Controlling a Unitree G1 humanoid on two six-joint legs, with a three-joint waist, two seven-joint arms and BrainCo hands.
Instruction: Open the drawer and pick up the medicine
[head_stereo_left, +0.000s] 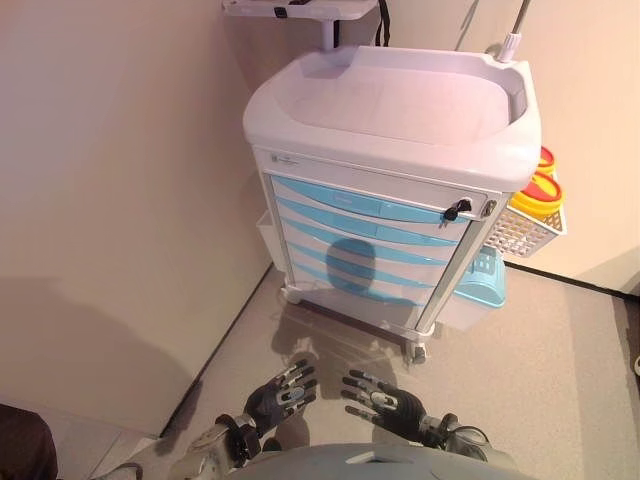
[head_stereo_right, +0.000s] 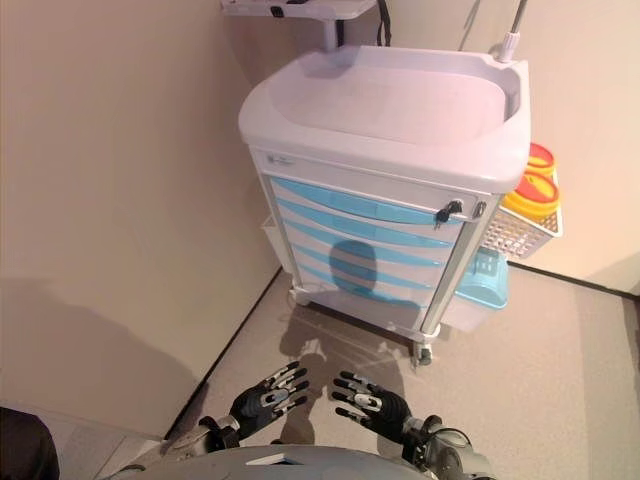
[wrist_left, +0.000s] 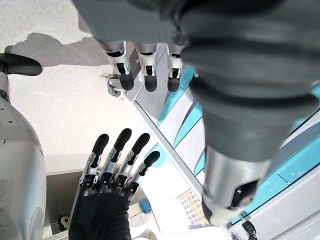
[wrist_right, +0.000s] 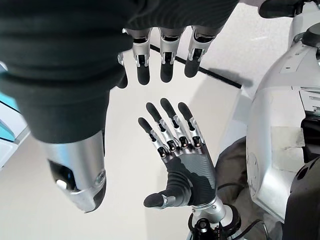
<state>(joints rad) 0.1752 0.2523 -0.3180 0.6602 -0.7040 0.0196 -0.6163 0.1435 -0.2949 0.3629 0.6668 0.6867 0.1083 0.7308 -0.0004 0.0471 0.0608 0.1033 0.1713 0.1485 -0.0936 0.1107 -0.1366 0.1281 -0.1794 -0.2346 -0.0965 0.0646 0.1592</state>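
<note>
A white medical cart (head_stereo_left: 390, 110) with several light blue drawers (head_stereo_left: 370, 235) stands against the wall ahead. All drawers are shut. Black-headed keys hang in the lock at the right end of the top drawer. No medicine shows. My left hand (head_stereo_left: 283, 393) and my right hand (head_stereo_left: 378, 400) are low in front of me, side by side, well short of the cart, both open with straight fingers and empty. My right hand also shows in the left wrist view (wrist_left: 116, 165), and my left hand in the right wrist view (wrist_right: 177, 150).
A white wire basket (head_stereo_left: 520, 228) with yellow-and-red containers (head_stereo_left: 538, 190) hangs on the cart's right side. A light blue bin (head_stereo_left: 480, 285) sits below it. The wall (head_stereo_left: 120, 200) runs close along the left. Grey floor (head_stereo_left: 540, 370) lies between me and the cart.
</note>
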